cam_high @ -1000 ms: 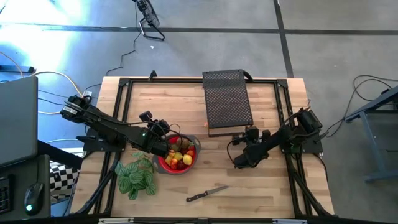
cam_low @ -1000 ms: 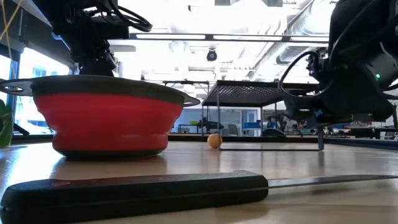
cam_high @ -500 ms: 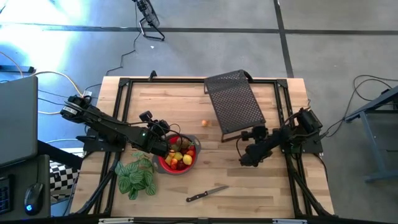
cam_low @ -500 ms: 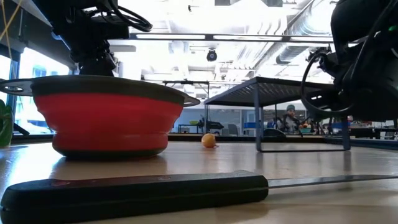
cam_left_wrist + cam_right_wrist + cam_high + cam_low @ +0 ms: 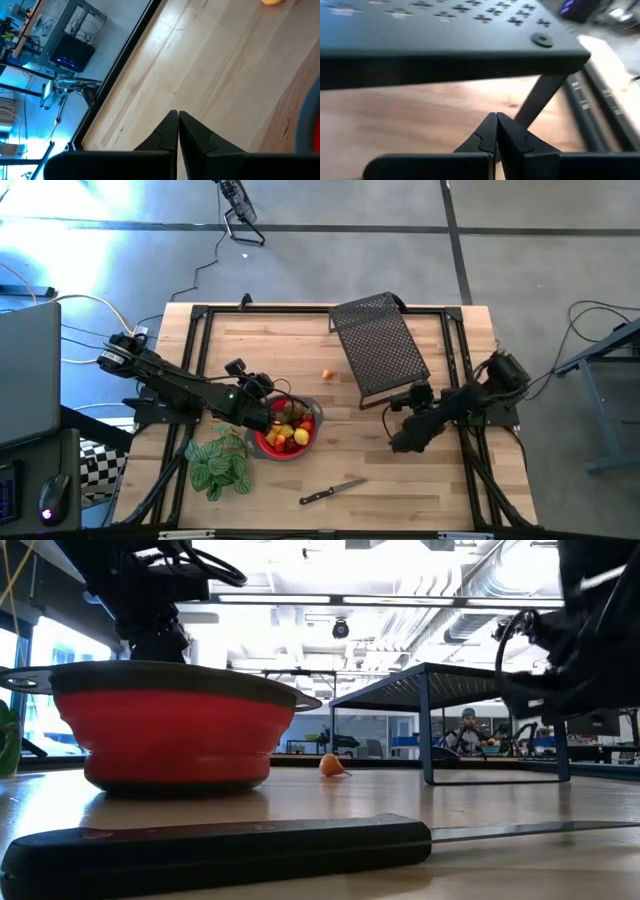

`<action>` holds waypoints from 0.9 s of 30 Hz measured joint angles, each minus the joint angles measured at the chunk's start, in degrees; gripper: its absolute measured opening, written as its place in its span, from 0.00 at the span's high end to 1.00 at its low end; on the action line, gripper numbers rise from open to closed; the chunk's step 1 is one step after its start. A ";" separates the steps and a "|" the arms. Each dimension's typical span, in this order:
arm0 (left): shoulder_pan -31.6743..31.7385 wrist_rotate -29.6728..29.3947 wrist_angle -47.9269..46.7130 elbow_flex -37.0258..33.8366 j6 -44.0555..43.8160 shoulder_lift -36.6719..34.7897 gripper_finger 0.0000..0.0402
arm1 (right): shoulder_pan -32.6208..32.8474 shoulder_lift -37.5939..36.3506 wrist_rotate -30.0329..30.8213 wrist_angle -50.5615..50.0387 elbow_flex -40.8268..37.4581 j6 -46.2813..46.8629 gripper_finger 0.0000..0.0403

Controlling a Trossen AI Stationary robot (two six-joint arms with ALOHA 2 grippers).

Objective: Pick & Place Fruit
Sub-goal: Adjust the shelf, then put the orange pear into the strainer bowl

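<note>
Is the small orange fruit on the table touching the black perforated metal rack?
Apart. The high view shows the small orange fruit lying on bare wood clear of the black perforated metal rack; the low view shows open tabletop between them too.

The worktop (image 5: 300,345) is pale wooden planking with visible grain and a smooth, faintly satin finish. A matt black frame (image 5: 195,340) of metal-looking bars edges it. The black rack (image 5: 380,345) on the far side looks like perforated sheet metal, matt, on thin dark legs. The red bowl (image 5: 170,735) has a smooth, softly glossy wall under a dark rim. The knife (image 5: 220,845) has a matt black handle and a bright metal blade. Both claws look like matt black plastic: left claw (image 5: 177,131), right claw (image 5: 496,131).
</note>
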 joint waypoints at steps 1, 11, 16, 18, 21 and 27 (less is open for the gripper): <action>0.00 -0.02 0.06 0.00 0.01 0.00 0.98 | 0.81 -1.19 0.05 1.04 0.00 -0.68 0.99; 2.08 5.12 0.76 3.44 10.40 0.00 1.00 | 9.15 -8.74 4.24 16.50 0.01 -12.20 0.99; 4.99 5.46 1.43 7.23 18.00 0.00 1.00 | 13.16 -10.58 9.64 20.98 0.11 -13.71 0.99; 6.80 7.09 2.37 8.49 22.89 0.00 1.00 | 14.50 -10.75 10.97 23.45 0.13 -16.14 0.99; 10.66 15.46 6.67 9.60 32.00 -0.02 1.00 | 15.86 -10.84 11.09 27.38 0.13 -19.85 0.99; 19.94 37.26 19.18 10.25 43.13 -0.02 1.00 | 16.96 -10.84 12.05 37.20 0.13 -26.30 0.99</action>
